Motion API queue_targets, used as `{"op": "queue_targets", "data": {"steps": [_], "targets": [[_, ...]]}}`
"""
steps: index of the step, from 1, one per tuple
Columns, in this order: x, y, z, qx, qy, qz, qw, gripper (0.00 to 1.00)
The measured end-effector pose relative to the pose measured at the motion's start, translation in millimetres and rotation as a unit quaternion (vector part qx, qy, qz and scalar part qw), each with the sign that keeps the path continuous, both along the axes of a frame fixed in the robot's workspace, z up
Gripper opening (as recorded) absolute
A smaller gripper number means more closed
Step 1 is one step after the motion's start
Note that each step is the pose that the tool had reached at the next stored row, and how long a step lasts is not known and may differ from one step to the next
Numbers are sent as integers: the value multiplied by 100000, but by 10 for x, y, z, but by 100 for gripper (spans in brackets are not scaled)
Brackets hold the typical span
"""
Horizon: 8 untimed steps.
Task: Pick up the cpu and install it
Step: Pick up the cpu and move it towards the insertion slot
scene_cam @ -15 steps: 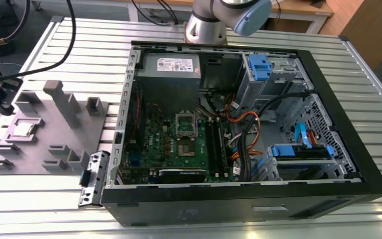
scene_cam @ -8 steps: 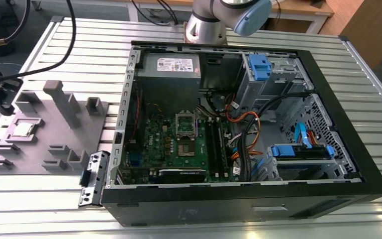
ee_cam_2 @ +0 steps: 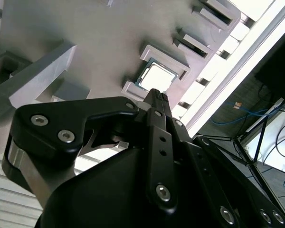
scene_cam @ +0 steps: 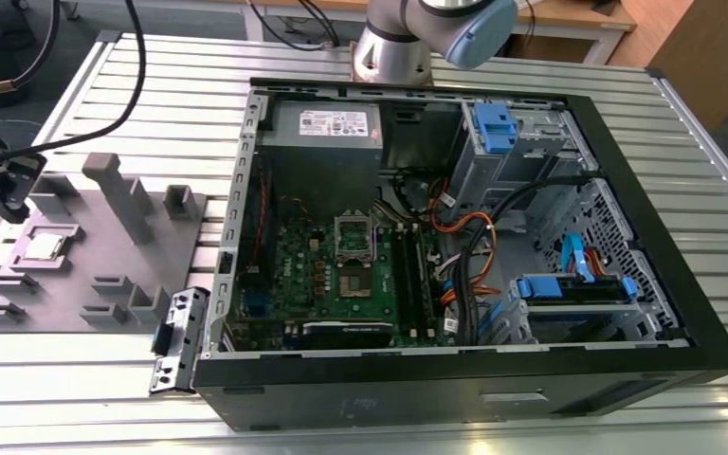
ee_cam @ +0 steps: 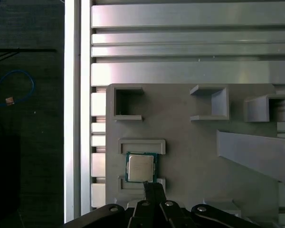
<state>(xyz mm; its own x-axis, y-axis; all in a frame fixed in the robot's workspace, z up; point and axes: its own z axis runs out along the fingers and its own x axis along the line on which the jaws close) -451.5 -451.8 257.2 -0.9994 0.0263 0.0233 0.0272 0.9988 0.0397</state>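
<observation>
— Where is the cpu (scene_cam: 45, 245) right now?

— Lying flat, metal top up, in a square recess of the grey tray (scene_cam: 109, 284), at the exterior view's left. It is well apart from the open computer case (scene_cam: 465, 384) and from the socket (scene_cam: 355, 239) on the green motherboard (scene_cam: 338, 284), which sit at the centre of the frame. Nothing has lifted it yet.

— And the hand?

— The hand (scene_cam: 4, 194) hangs over the tray's far left edge. In the first wrist view its fingertips (ee_cam: 149, 186) are pressed together with nothing between them, just beside one edge of the chip. I can't tell whether they touch it.

— So how would you do the pick well?

— From where I stand, tips closed like that can't take a thin chip. They would have to spread wide enough to straddle it. I'd centre them over the chip and grip it by two opposite sides, clear of the low walls around the recess. The squeeze should be light and the lift straight and level, because a tilt could catch a corner on the tray. The ribbed metal counter (scene_cam: 86, 403) underneath gives no soft landing if it slips.
</observation>
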Motion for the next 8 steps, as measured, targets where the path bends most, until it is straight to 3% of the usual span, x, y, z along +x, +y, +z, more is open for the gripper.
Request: {"op": "queue_targets", "data": {"steps": [8], "targets": [[-15,0,-41,9,-32,38,100000,11]]}}
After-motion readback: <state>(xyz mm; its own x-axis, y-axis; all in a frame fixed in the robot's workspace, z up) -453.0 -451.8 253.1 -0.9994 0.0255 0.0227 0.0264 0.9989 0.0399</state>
